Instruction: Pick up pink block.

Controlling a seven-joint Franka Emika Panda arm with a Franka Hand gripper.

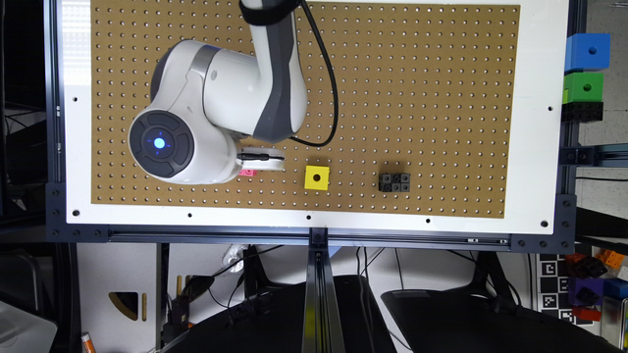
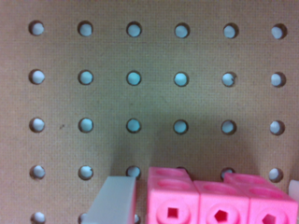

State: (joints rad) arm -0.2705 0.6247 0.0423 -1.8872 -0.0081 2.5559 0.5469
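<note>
Where jaws straddle, pink block (image 2: 219,203)

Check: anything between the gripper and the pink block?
Nothing visible. In the wrist view the pink block sits directly between one finger and the other at the frame edge. The yellow cube and black brick lie apart on the pegboard.

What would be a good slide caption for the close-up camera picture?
Wrist view: pink block on the brown pegboard, pale gripper fingers either side of it.
</note>
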